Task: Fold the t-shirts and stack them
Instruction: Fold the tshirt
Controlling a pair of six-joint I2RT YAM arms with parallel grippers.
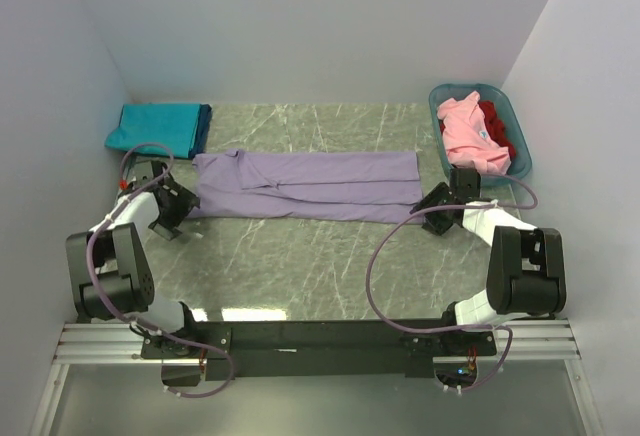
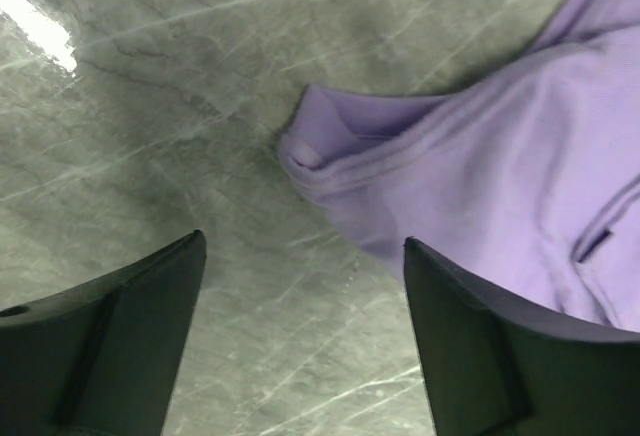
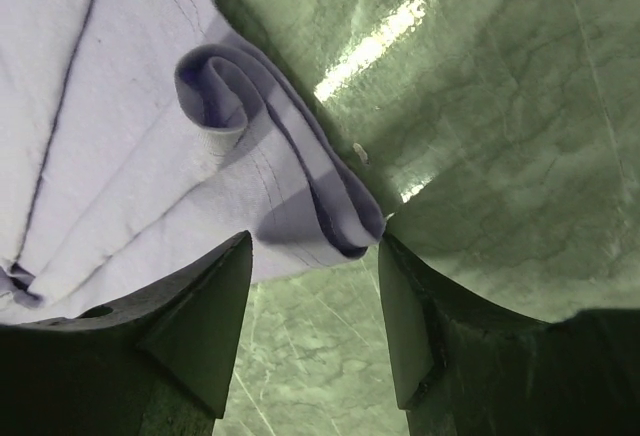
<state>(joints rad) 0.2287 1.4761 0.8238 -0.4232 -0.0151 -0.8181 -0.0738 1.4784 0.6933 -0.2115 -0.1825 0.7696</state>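
Note:
A large lavender t-shirt (image 1: 310, 186), folded into a long strip, lies across the middle of the table. My left gripper (image 1: 175, 208) is open and empty just off the strip's left end; in the left wrist view (image 2: 304, 241) the shirt's corner (image 2: 470, 186) lies ahead of the jaws, apart from them. My right gripper (image 1: 437, 206) is open at the strip's right end; in the right wrist view (image 3: 315, 246) the rolled hem corner (image 3: 300, 196) reaches to the fingertips. A folded teal shirt (image 1: 155, 126) lies on a dark blue one (image 1: 204, 128) at the back left.
A teal-blue plastic basket (image 1: 520, 136) at the back right holds a pink shirt (image 1: 470, 136) and a red one (image 1: 497, 126). White walls close in the table on the left, back and right. The green marble tabletop (image 1: 300, 266) shows between the shirt and the arm bases.

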